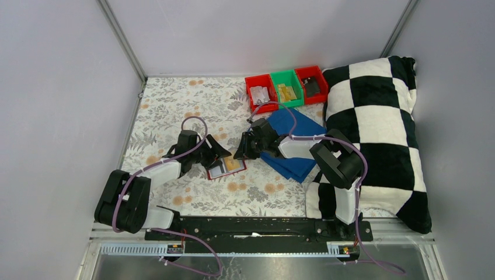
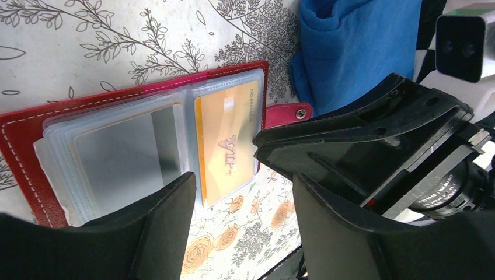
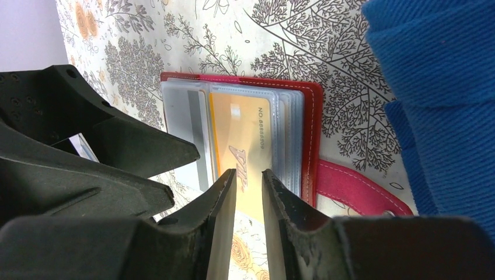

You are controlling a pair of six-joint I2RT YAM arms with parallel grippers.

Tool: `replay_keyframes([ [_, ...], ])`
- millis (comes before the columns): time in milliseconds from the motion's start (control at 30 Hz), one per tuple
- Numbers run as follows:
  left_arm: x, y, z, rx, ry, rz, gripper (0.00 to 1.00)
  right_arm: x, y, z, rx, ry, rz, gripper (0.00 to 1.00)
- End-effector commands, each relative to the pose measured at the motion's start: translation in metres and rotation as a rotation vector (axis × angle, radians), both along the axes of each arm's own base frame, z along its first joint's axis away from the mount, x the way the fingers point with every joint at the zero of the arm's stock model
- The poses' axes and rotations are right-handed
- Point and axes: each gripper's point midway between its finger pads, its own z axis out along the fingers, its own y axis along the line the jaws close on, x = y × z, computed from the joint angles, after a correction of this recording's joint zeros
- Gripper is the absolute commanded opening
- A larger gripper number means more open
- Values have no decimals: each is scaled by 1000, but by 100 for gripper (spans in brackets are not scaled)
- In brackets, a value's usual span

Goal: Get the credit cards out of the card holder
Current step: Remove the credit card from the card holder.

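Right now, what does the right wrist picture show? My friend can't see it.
A red card holder lies open on a flowery tablecloth, a yellow card showing in its clear sleeve. The right arm's fingers are slightly apart over that card's lower edge, with a blue cloth on the right.

Below the black right gripper [image 3: 248,175] lies a tan-yellow card [image 3: 242,125], a grey card [image 3: 187,116] past it toward the black left gripper [image 2: 242,186], both in the red, white-stitched card holder [image 3: 309,134]. Blue cloth [image 3: 443,87] alongside; the bench [image 3: 280,46] is floral-patterned.
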Motion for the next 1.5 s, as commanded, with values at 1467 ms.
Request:
replay_keyframes([
  [1467,-10,3,-40,134,-15,-97,35,-4,-1,-7,25,7,5,28],
])
